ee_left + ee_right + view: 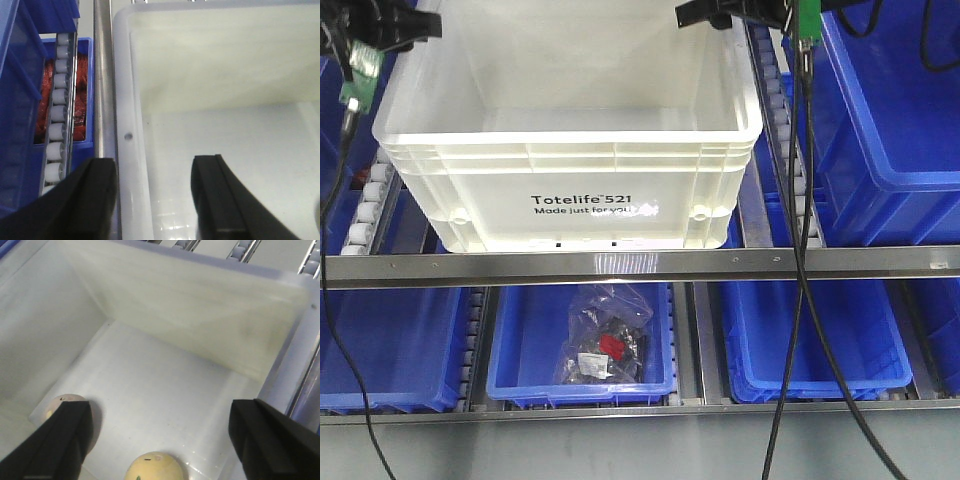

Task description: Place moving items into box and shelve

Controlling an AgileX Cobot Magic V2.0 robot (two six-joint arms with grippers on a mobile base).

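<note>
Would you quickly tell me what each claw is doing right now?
Left claw: open, straddling the rim of the white crate, not clamped on it.
Right claw: open, empty, above the crate's inside.

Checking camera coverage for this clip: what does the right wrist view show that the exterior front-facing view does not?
Only the right wrist view shows the crate floor with two round objects on it: a pale one partly behind a jaw, and a yellowish one at the bottom edge. Only the front view shows the "Totelife 521" print, the blue bins below, one holding a plastic bag of parts, and the shelf rail. Both show the white crate on the roller shelf, with the jaws apart over it.
</note>
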